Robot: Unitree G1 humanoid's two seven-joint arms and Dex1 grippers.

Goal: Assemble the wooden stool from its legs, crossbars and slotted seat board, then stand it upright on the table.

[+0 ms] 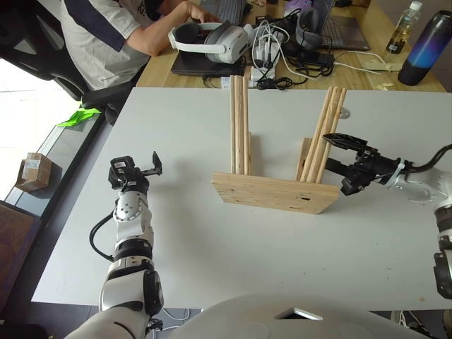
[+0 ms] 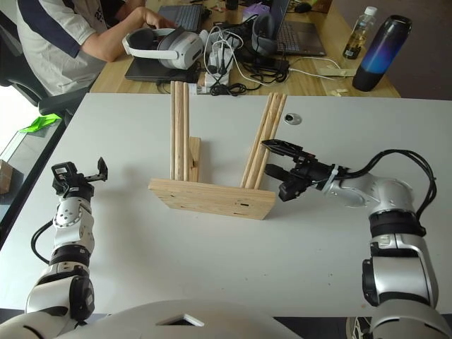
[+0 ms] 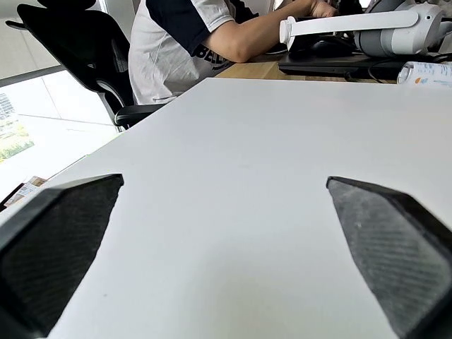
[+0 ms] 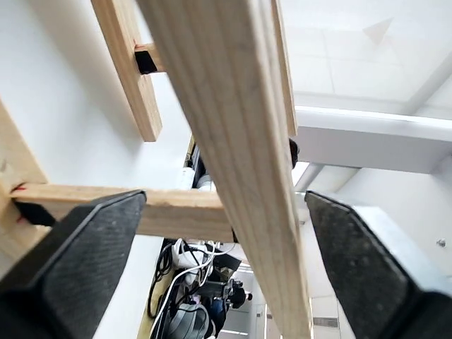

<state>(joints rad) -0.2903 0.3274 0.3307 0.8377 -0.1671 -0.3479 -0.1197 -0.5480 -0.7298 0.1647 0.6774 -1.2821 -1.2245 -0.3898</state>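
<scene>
Centre frame: wooden stool (image 1: 275,191) lying sideways, rigid and probably light; right gripper (image 1: 333,152) spread, unclenched, around its right-hand legs (image 1: 321,141), not yet a hold; left gripper (image 1: 138,168) spread, empty.

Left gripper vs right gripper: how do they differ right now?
The left gripper is over bare table, apart from the stool; the right gripper is at the stool's right-hand legs. The left gripper has nothing between its fingers; the right gripper straddles a leg without clamping it. Both are open.
</scene>
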